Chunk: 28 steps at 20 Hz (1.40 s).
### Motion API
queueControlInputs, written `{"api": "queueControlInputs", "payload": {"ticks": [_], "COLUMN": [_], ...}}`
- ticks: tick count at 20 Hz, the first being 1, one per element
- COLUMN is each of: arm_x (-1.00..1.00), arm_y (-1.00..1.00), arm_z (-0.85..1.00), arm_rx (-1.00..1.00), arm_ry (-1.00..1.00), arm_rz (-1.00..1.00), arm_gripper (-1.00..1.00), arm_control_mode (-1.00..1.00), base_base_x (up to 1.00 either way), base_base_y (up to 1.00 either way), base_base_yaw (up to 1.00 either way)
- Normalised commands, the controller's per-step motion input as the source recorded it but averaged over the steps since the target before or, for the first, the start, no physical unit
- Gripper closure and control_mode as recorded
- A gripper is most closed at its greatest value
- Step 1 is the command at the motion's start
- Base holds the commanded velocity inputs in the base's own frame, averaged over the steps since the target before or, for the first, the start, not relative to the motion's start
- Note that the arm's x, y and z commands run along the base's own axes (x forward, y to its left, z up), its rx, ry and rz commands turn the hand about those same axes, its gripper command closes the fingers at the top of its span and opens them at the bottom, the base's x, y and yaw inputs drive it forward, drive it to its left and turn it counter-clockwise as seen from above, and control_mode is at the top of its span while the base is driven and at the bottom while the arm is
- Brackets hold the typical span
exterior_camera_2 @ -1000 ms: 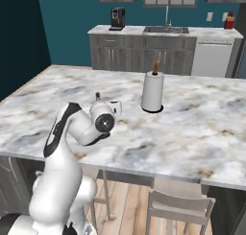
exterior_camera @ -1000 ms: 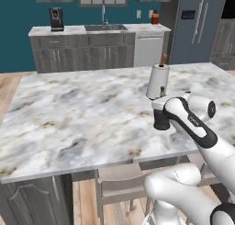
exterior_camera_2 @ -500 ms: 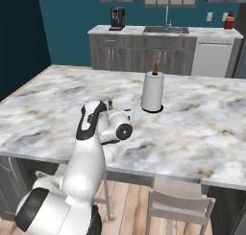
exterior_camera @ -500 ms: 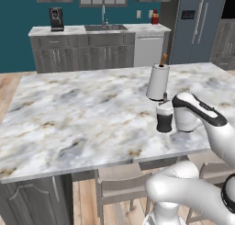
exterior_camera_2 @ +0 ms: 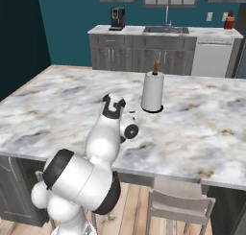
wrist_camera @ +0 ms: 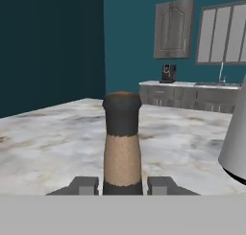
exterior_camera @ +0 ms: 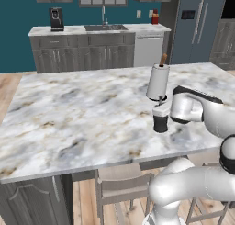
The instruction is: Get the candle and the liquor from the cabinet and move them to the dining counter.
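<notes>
The liquor (exterior_camera: pixel 160 123), a squat black bottle with a brownish stopper, is upright on or just above the dining counter (exterior_camera: pixel 69 109), close in front of a white paper-towel roll (exterior_camera: pixel 157 81). My gripper (exterior_camera: pixel 160 110) is shut on its neck. In the hand view the liquor's neck (wrist_camera: pixel 122 133) rises between the two fingertips of the gripper (wrist_camera: pixel 122 185). I cannot tell whether its base touches the marble. In the right base view my arm hides the bottle above the dining counter (exterior_camera_2: pixel 202 128). The candle is out of view.
The paper-towel roll (exterior_camera_2: pixel 153 91) stands just behind the bottle and shows at the hand view's right edge (wrist_camera: pixel 238 138). Wooden stools (exterior_camera: pixel 119 187) are tucked under the near edge. Across the aisle runs a worktop with a sink (exterior_camera: pixel 103 27) and a coffee machine (exterior_camera: pixel 56 18).
My arm has swung out to the right and the hand has turned. The bottle in it has stayed beside the roll and sunk a little toward the marble.
</notes>
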Motion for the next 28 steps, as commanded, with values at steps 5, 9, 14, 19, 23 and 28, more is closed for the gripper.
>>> {"api": "queueControlInputs", "payload": {"ticks": [5,9,14,19,23,28], "arm_x": [0.36,0.19,0.17,0.15,0.00,0.00], "arm_y": [0.00,0.00,-0.02,-0.15,-0.33,-0.27], "arm_z": [-0.39,-0.35,-0.23,-0.06,0.00,-0.04], "arm_rx": [0.00,0.00,0.00,0.01,0.02,0.02], "arm_ry": [-0.05,-0.04,-0.01,0.00,0.02,0.00], "arm_rz": [0.00,0.00,0.00,0.00,0.00,0.00], "arm_gripper": [1.00,1.00,1.00,1.00,1.00,1.00], "arm_control_mode": [-1.00,-1.00,-1.00,-1.00,-1.00,-1.00], "base_base_x": [0.00,0.00,0.00,0.00,0.00,0.00], "base_base_y": [0.00,0.00,0.00,0.00,0.00,0.00], "base_base_yaw": [0.00,0.00,0.00,0.00,0.00,0.00]}}
